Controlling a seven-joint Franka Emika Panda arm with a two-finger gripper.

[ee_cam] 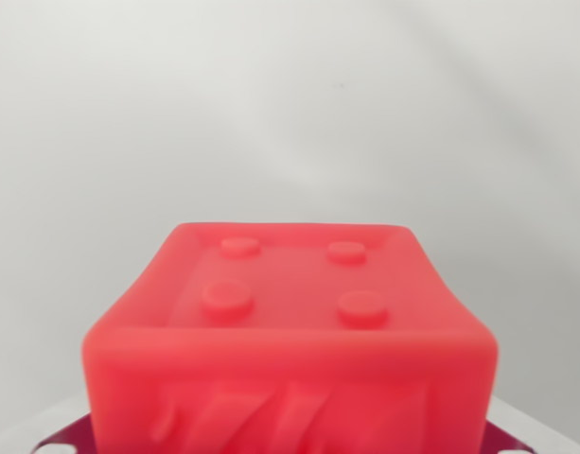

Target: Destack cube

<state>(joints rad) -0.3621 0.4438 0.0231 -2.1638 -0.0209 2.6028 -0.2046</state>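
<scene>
Red cube point(290, 331) close below wrist camera, 4 studs on top, jaws just in view, closed on the cube

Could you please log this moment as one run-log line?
view: wrist | red cube with four studs, close, centred | dark red gripper fingers at either side | gripper: partly in view, holding the cube

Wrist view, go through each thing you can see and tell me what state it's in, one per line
red cube: upright, four round studs on its top face, nothing stacked on it, held in the gripper.
dark red gripper fingers: on either side of the cube, mostly hidden.
gripper: partly in view, closed on the cube.
</scene>
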